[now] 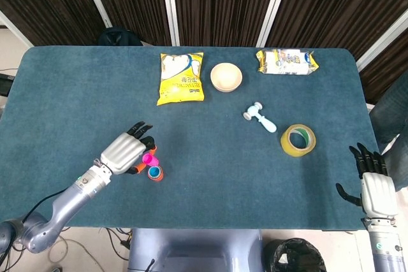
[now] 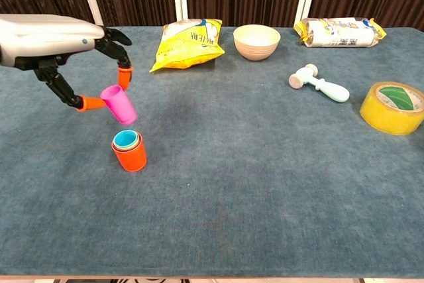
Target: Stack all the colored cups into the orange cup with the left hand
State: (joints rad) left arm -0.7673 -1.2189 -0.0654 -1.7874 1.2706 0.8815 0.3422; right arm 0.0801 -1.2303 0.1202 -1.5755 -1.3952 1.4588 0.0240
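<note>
An orange cup (image 2: 129,154) (image 1: 156,174) stands upright on the blue table, with smaller cups nested inside; a light blue one shows at the top. My left hand (image 2: 59,44) (image 1: 126,152) pinches a pink cup (image 2: 119,104) (image 1: 148,158) between its orange fingertips. The pink cup hangs tilted in the air, just above and slightly left of the orange cup, not touching it. My right hand (image 1: 374,189) hovers above the table's near right edge with fingers spread and nothing in it; the chest view does not show it.
A yellow snack bag (image 1: 180,78), a beige bowl (image 1: 226,76) and a white packet (image 1: 287,62) lie along the far side. A pale blue hammer-like toy (image 1: 261,118) and a yellow tape roll (image 1: 298,139) sit to the right.
</note>
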